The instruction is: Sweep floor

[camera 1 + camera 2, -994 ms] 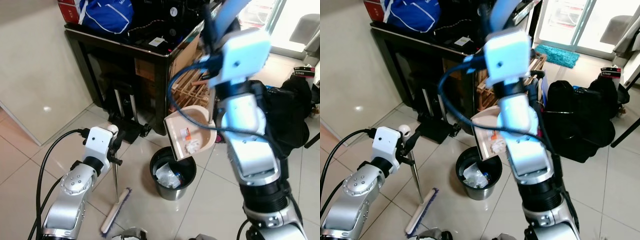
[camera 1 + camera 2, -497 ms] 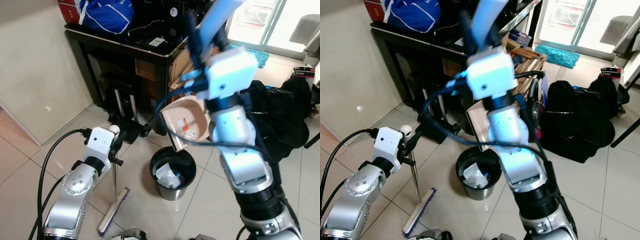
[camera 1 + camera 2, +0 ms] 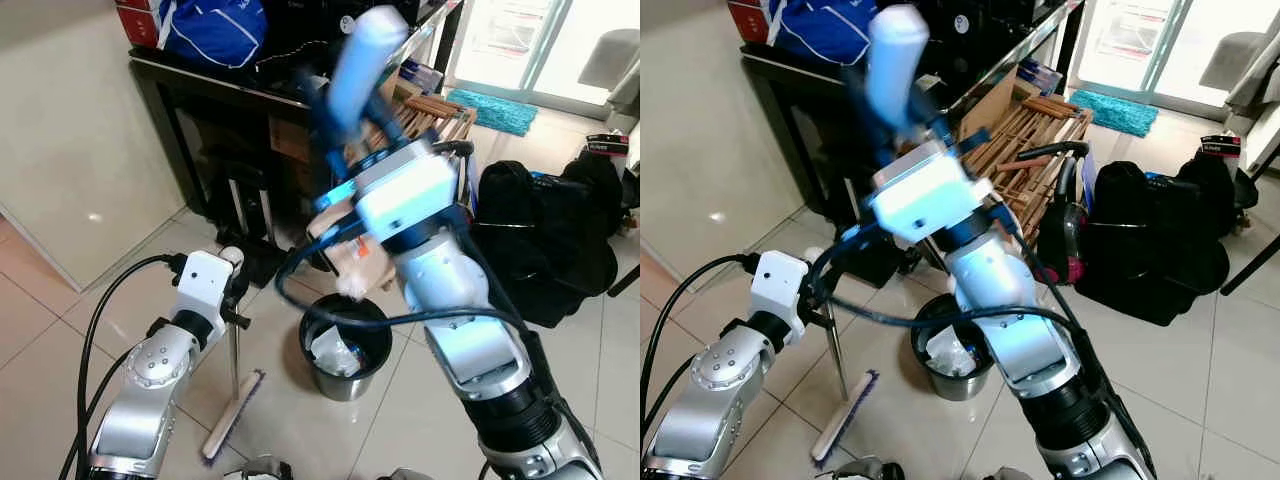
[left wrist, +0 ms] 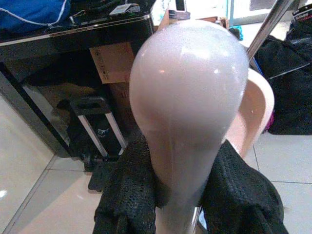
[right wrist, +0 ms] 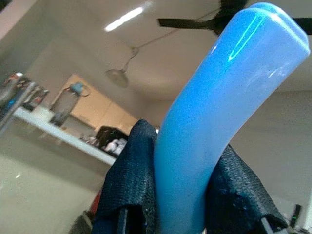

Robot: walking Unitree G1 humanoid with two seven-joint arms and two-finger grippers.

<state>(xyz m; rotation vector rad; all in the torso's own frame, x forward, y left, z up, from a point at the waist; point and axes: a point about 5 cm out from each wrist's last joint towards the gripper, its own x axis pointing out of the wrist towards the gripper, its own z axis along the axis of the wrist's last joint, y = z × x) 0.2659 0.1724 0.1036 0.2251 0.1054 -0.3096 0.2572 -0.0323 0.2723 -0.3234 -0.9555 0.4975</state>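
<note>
My left gripper is shut on the pale rounded top of the broom handle. The thin handle stands almost upright, and the broom head rests on the tiles left of the black bin. My right gripper is shut on the dustpan's long handle, raised high and blurred. The peach dustpan is tipped steeply just above the bin, partly hidden by my right arm. White rubbish lies inside the bin.
A black cabinet with a blue bag on top stands behind the bin. A wooden rack leans beside it. Black bags lie at the right and a cream wall at the left.
My right arm has swung left, carrying the dustpan's handle leftward and tipping the pan further over the bin. The left arm and broom have hardly moved.
</note>
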